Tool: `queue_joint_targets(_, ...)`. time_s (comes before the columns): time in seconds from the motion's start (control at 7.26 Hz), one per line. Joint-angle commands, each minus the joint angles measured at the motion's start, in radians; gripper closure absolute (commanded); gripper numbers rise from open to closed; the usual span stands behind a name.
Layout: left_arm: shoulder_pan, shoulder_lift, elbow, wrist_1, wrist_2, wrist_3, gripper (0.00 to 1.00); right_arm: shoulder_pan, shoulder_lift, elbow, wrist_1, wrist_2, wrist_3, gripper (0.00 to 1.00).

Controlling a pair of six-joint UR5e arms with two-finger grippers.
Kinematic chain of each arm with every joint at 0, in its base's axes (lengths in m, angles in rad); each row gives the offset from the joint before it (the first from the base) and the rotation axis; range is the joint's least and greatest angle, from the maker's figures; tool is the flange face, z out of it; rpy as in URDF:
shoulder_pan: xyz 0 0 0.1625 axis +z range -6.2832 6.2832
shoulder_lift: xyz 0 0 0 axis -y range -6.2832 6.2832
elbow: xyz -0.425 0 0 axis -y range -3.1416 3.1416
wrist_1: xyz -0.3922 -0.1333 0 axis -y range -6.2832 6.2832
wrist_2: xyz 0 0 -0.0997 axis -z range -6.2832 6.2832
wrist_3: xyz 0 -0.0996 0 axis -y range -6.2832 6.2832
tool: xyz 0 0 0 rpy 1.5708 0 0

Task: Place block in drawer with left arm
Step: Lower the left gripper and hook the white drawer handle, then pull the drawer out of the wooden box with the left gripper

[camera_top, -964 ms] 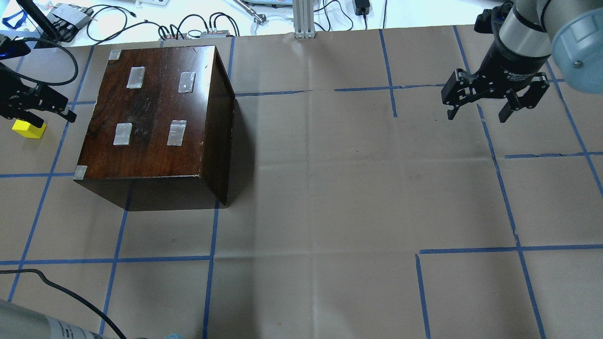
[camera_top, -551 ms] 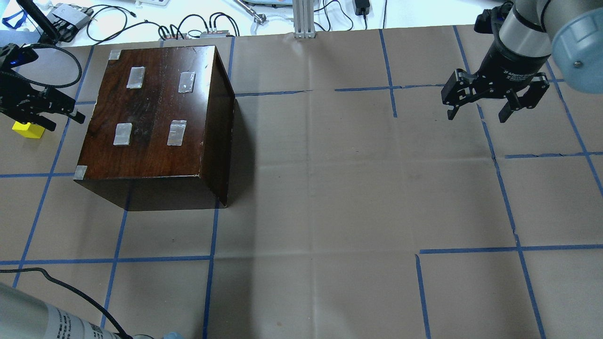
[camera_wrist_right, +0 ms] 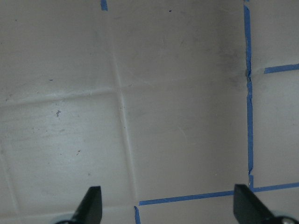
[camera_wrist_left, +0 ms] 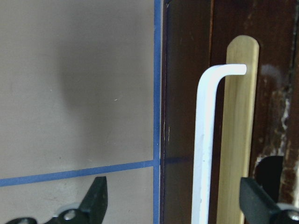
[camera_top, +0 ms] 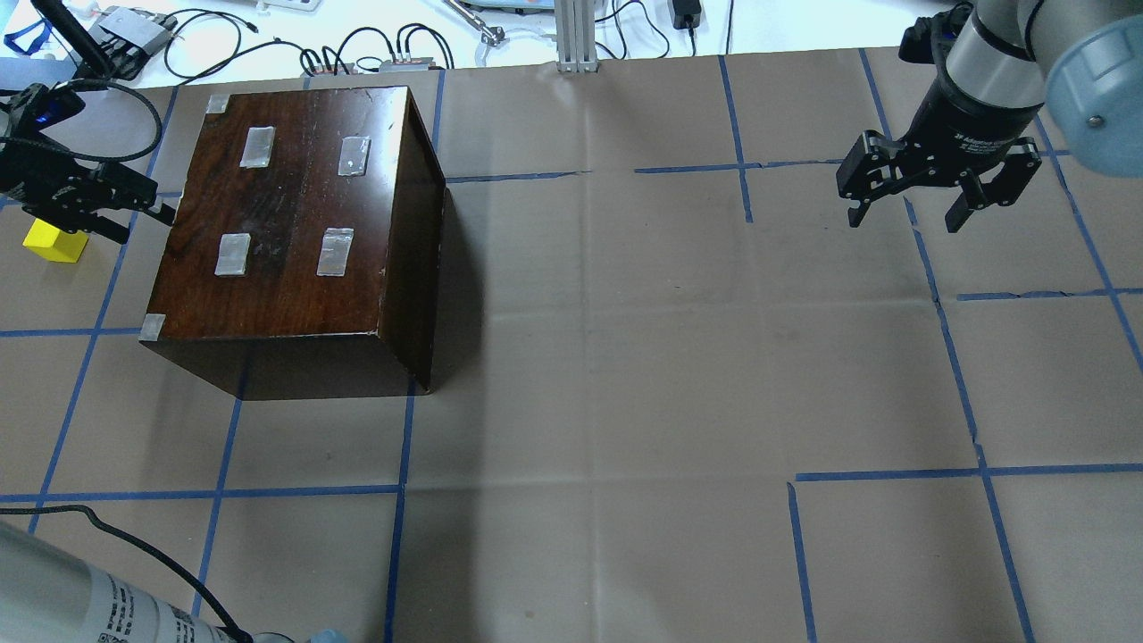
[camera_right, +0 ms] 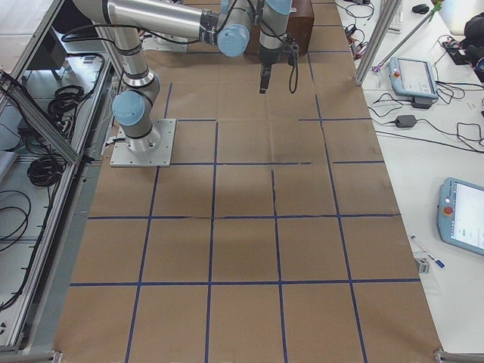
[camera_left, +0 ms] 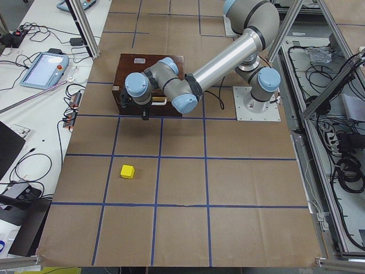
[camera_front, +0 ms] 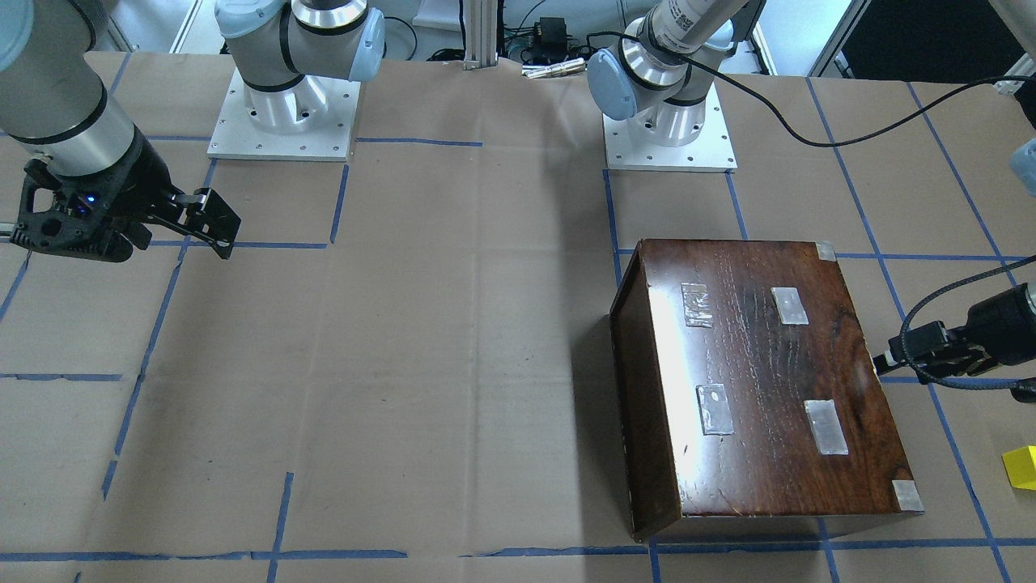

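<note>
The yellow block (camera_top: 55,242) lies on the paper left of the dark cabinet (camera_top: 286,214); it also shows in the front view (camera_front: 1021,467) and the left side view (camera_left: 127,171). The drawer is closed. Only its dark front with a white handle (camera_wrist_left: 205,149) and a pale wood strip (camera_wrist_left: 239,140) shows, in the left wrist view. My left gripper (camera_top: 143,221) is open and empty, level with the cabinet's left face, and its fingertips (camera_wrist_left: 98,196) straddle the handle without touching it. The block is beside the gripper, not in it. My right gripper (camera_top: 906,217) is open and empty at the far right.
The cabinet top has several silver tape patches (camera_top: 335,251). Cables and small devices (camera_top: 134,31) lie along the far table edge. A black cable (camera_top: 134,549) trails from the left arm at the near left. Blue tape lines (camera_top: 402,491) grid the brown paper.
My left gripper has moved down a little beside the cabinet's left face. The block stays on the paper. The right arm has not moved.
</note>
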Motion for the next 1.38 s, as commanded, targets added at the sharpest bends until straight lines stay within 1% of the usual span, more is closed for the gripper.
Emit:
queue_joint_targets(0.0, 0.0, -0.023, 0.006, 0.0, -0.005, -0.002, 0.01, 0.0, 0.0, 0.0, 0.0, 0.0, -0.001, 0.0)
queue_joint_targets(0.69, 0.0, -0.053, 0.007, 0.0, -0.008, -0.005, 0.01, 0.0, 0.0, 0.0, 0.0, 0.0, -0.001, 0.0)
queue_joint_targets(1.24, 0.0, -0.053, 0.009, 0.001, 0.003, 0.002, 0.01, 0.0, 0.0, -0.001, 0.0, 0.0, 0.0, 0.0)
